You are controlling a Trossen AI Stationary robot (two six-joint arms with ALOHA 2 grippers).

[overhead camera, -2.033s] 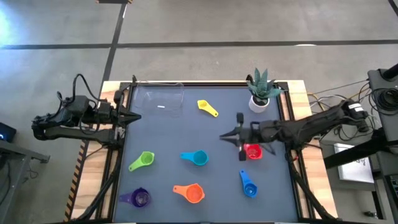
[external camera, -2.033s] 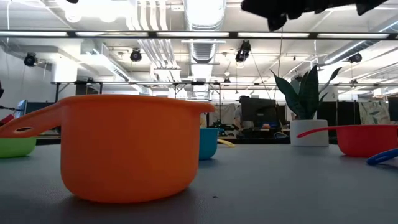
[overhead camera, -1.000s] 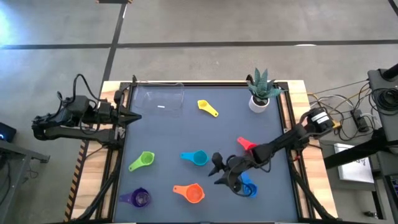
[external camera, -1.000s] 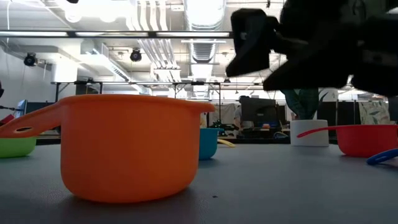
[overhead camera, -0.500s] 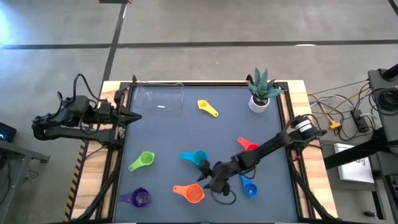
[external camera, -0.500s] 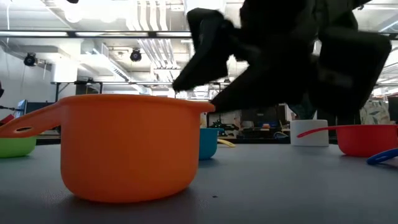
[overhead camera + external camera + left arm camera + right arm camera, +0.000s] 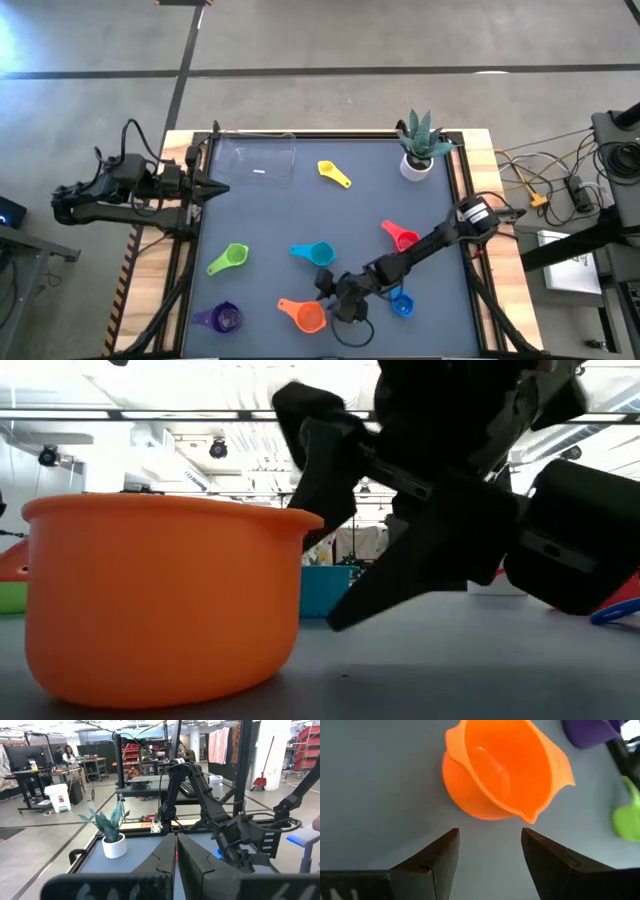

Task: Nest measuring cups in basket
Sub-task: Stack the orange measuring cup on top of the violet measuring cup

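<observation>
the orange cup point(image 7: 308, 316) sits low on the grey mat near the front edge, handle pointing toward the left arm's side, and here comes the right gripper point(image 7: 335, 297) down right beside it, jaws about half open and nothing in them. in the right wrist view the orange cup point(image 7: 500, 770) lies just ahead of the 2 dark fingers point(image 7: 427, 857), bowl up, not yet between them. the judgement here: ease forward so 1 finger goes inside the bowl and 1 outside, pinch the wall rather than the round body, and come in slowly, because a light plastic cup will skate away from a nudge. around it, the purple cup point(image 7: 224, 319) lies to 1 side, the blue cup point(image 7: 400, 301) to the other under the arm, the light blue cup point(image 7: 318, 254) just behind. the clear basket point(image 7: 256, 160) waits well apart at the far left corner, with no cup in it, so nesting has not begun. the left gripper point(image 7: 210, 186) rests closed at the mat's left edge near that basket. compared with half a second back, the right gripper has dropped lower and closer, and the orange cup looks shifted, its handle swung and its body now filling more of the low view.
</observation>
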